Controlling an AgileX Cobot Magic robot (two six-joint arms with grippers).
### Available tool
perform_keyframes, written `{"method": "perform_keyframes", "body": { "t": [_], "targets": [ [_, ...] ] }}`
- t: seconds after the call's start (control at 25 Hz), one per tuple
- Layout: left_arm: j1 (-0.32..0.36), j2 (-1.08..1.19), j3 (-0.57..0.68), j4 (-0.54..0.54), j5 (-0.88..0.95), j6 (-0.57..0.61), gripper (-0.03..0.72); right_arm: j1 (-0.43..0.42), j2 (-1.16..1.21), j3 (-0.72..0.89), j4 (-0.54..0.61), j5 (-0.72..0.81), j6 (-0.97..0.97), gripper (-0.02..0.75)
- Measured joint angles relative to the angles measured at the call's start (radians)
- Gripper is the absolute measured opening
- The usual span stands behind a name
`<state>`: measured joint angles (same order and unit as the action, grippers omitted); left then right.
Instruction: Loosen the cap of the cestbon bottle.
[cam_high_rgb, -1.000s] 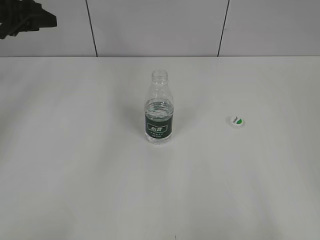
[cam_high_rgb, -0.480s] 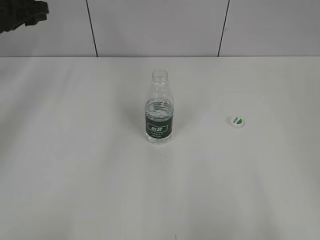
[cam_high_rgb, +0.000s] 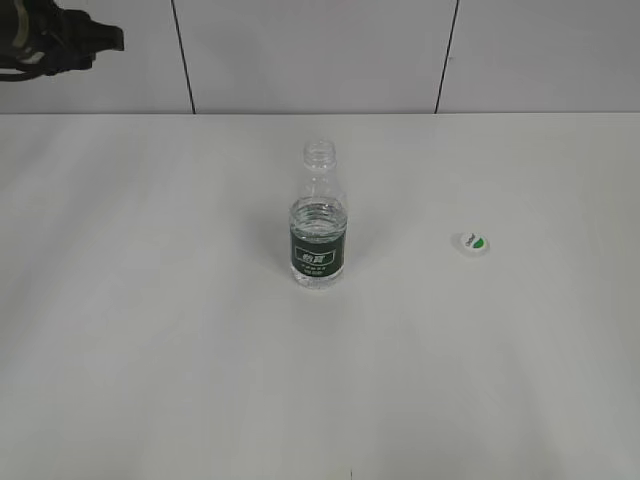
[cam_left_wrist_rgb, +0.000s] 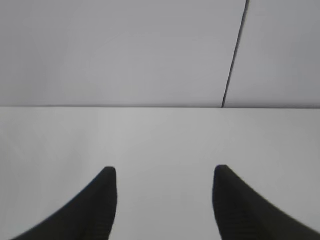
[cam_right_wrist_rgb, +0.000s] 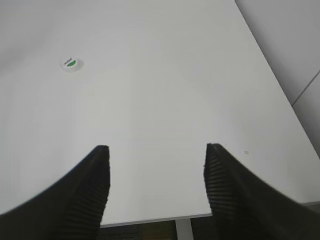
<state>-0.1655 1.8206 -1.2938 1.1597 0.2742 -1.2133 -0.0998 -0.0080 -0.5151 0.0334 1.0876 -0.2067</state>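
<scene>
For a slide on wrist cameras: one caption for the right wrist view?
Right gripper open and empty above the white table, the cap lying loose far ahead to its left.

A bare white table (cam_high_rgb: 150, 350) meets a pale panelled wall (cam_high_rgb: 310, 55) with dark vertical seams.

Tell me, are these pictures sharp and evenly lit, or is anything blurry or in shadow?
Exterior view: soft, even light, the bottle and cap crisp, only faint shadows on the table. Left wrist view: the left gripper fingertips are dark and blurred, too close to focus. Right wrist view: the right gripper fingertips are dark and blurred too; the cap is small but readable.
</scene>
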Motion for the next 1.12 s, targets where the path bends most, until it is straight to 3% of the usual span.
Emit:
{"method": "perform_keyframes", "body": {
  "t": [0.2, 0.48, 0.96, 1.12],
  "targets": [
    [-0.012, -0.013, 0.000, -0.277, 0.068, 0.198, 0.387, 0.000, 0.000, 0.000, 0.000, 0.000, 0.000, 0.459],
    [-0.023, -0.064, 0.000, -0.478, 0.192, 0.414, 0.387, 0.000, 0.000, 0.000, 0.000, 0.001, 0.000, 0.459],
    [-0.011, -0.095, 0.000, -1.034, 0.470, 1.037, 0.387, 0.000, 0.000, 0.000, 0.000, 0.002, 0.000, 0.459],
    [-0.003, -0.142, 0.006, -1.093, 0.508, 1.093, 0.387, 0.000, 0.000, 0.000, 0.000, 0.002, 0.000, 0.459]
  ]
}}
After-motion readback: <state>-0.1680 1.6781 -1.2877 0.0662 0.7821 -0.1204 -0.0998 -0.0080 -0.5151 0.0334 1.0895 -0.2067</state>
